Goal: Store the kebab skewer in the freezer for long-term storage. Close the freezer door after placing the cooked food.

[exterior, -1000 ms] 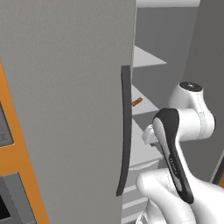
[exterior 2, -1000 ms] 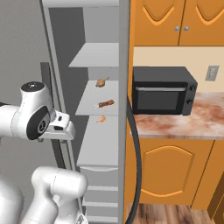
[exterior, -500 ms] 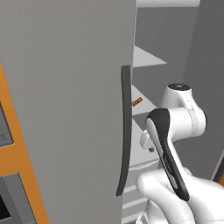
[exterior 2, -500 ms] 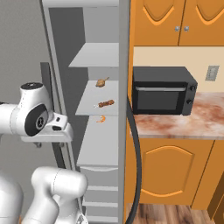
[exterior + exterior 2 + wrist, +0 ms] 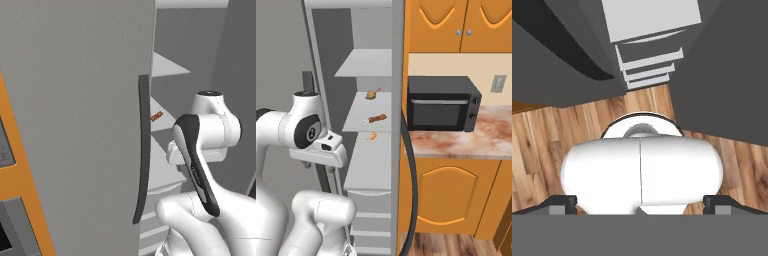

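Freezer door [image 5: 75, 125]: swung open at 9 o'clock in the left base view, so the shelves are exposed; closing is judged to remain.
Arm: folded in front of the freezer [image 5: 363, 65], hand turned down toward the wooden floor [image 5: 542, 145].
Fingers [image 5: 562, 202]: spread wide apart, nothing held between them.
Kebab skewer [image 5: 377, 118]: laid on the middle shelf, apparently stored.
Orange curled item [image 5: 372, 136]: just below, at 7 o'clock.
Microwave [image 5: 442, 103]: on the tabletop [image 5: 456, 145] at 3 o'clock.

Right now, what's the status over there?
Hand open, empty. Kebab skewer on freezer shelf. Freezer door open, not yet shut.
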Controlling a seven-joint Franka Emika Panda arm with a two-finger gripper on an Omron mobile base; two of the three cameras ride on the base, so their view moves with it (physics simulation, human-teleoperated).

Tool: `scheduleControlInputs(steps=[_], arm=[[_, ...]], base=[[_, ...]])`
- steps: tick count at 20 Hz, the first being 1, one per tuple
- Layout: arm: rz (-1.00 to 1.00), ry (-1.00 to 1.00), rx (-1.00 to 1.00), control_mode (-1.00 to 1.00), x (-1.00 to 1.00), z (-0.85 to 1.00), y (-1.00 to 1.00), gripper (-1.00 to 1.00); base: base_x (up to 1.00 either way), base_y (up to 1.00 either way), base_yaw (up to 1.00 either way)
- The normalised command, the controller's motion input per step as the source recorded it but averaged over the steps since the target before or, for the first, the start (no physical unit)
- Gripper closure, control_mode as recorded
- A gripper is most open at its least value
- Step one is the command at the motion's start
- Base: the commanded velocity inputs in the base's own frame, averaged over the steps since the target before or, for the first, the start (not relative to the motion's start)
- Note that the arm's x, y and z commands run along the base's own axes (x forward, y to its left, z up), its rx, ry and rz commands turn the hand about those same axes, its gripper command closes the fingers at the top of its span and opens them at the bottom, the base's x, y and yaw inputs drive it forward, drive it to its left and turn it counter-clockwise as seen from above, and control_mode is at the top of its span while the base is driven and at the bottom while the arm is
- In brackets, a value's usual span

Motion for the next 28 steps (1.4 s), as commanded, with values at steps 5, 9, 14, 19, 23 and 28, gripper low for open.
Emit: scheduleControlInputs(steps=[5, 9, 14, 19, 23, 28], arm=[[-0.12, 0.0, 0.0, -1.0, -0.07, -0.13, -0.13, -1.0], [0.0, 0.01, 0.0, -1.0, 0.0, -0.02, 0.0, -1.0], [0.0, 0.0, 0.0, -1.0, 0.0, 0.0, 0.0, -1.0], [0.0, 0.0, 0.0, -1.0, 0.0, 0.0, 0.0, -1.0], [0.0, 0.0, 0.0, 1.0, -0.01, 0.0, 0.0, -1.0], [0.0, 0.0, 0.0, 1.0, 0.0, 0.0, 0.0, -1.0]], base=[[0.0, 0.0, 0.0], [0.0, 0.0, 0.0], [0.0, 0.0, 0.0], [0.0, 0.0, 0.0], [-0.13, 0.0, 0.0], [-0.35, 0.0, 0.0]])
